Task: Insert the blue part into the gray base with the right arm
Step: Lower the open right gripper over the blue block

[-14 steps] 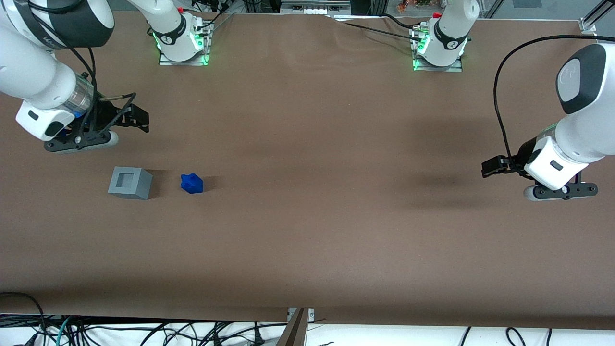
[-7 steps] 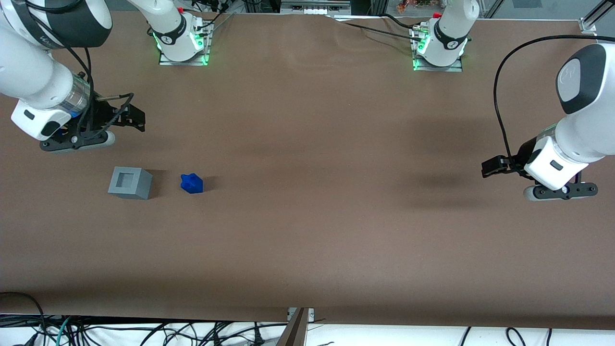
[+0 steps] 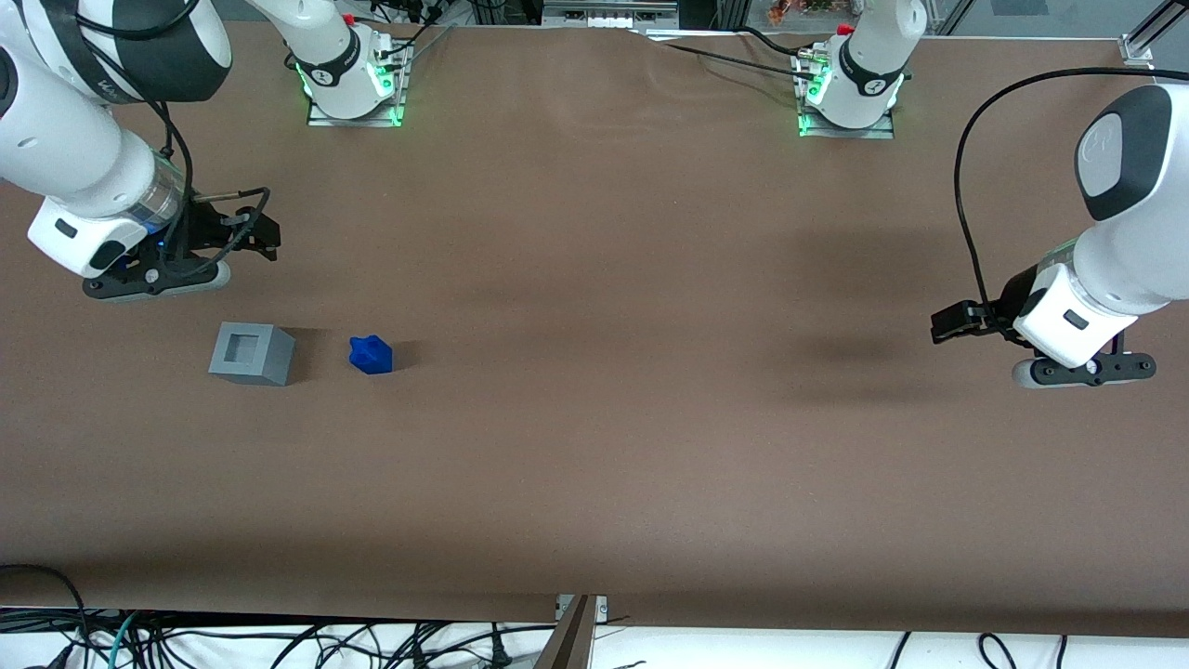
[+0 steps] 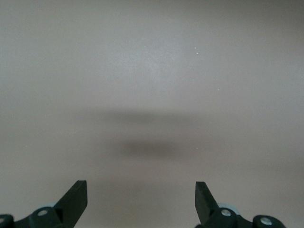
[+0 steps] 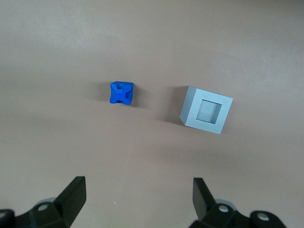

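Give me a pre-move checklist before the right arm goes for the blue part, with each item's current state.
1. Black two-finger gripper open: ok, fingers spread wide.
2. Gripper empty: ok, nothing between the fingers.
3. Small deep-blue plastic part free on the brown table: ok, a gap separates it from the base.
4. Light-gray plastic cube base recess facing up and empty: ok.
5. Gripper above the blue part: not ok, it hovers farther from the front camera than both pieces.
6. Which way up the blue part rests: cannot tell.
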